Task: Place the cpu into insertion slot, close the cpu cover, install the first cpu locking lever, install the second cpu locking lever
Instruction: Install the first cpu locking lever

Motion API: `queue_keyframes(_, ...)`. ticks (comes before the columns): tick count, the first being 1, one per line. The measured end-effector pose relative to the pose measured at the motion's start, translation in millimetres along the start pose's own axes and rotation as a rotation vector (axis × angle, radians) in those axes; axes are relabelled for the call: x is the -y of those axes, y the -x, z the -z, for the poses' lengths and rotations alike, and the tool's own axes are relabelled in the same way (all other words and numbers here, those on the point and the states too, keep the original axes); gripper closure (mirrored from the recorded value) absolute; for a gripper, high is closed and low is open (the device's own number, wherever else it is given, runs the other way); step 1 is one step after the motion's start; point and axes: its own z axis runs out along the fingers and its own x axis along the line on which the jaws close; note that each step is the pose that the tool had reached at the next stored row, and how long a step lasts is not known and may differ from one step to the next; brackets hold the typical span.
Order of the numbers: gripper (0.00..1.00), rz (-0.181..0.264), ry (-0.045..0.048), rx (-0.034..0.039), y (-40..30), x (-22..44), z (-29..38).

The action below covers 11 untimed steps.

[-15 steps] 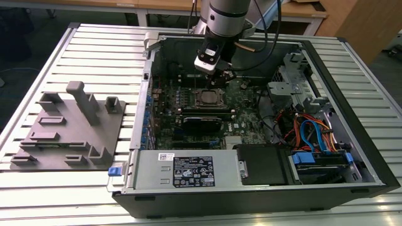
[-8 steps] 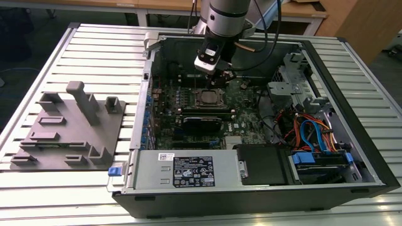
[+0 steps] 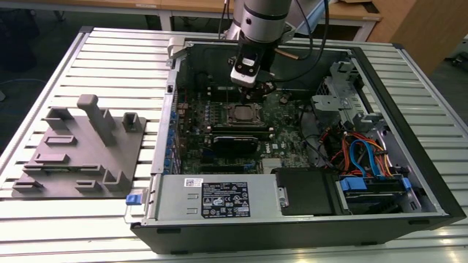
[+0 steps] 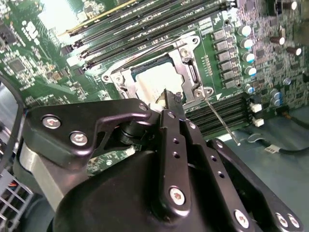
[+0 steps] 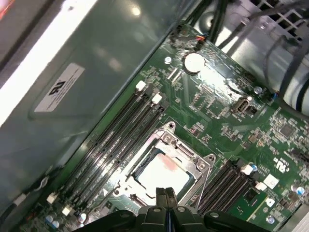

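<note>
**One shut gripper parked on the socket's edge**

One arm reaches down into the open computer case [image 3: 307, 233], and the gripper [image 3: 257, 89] hangs right above the insertion slot [image 3: 243, 121] in the middle of the motherboard. Look at both wrist views: the two black fingers [image 5: 162, 195] are pressed flat together with nothing between them, and the gripper [image 4: 170, 95] has its tip right at the socket's near edge, touching it or just short of it, hard to call.

And the cpu [image 5: 161, 171] is in! It lies flat inside the slot, its dull silver top showing through the window of the cpu cover [image 5: 193, 162]. That cover [image 4: 181, 60] lies down over the chip and frames it on all sides.

Now the levers. A thin metal lever [image 4: 219, 118] sticks out from the socket's corner and slants away across a bank of black memory slots [image 4: 227, 113]. A second thin rod [image 4: 145, 55] runs along the far side of the socket, beside more memory slots [image 5: 116, 140]; whether it is latched I cannot tell.

Off at the exterior view's left, a grey fixture block [image 3: 80, 148] sits on the slatted table [image 3: 73, 230], well apart from the case.
</note>
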Motion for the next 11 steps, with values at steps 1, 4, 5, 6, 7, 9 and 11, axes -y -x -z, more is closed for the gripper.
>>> queue_keyframes(1, 0.9, 0.016, -0.0004, 0.0005, 0.0, 0.0, 0.0)
queue_keyframes(4, 0.9, 0.065, -0.0018, 0.002, 0.0, 0.0, 0.0)
queue_keyframes(5, 0.9, 0.08, -0.0022, 0.0025, 0.0, 0.0, 0.0)
queue_keyframes(6, 0.9, 0.095, -0.0027, 0.003, 0.0, 0.0, 0.0)
queue_keyframes(7, 0.9, 0.11, -0.0032, 0.0035, 0.0, 0.0, 0.0)
queue_keyframes(9, 0.9, 0.138, -0.004, 0.0043, 0.0, 0.0, 0.0)
queue_keyframes(11, 0.9, 0.167, -0.0048, 0.0052, 0.0, 0.0, 0.0)
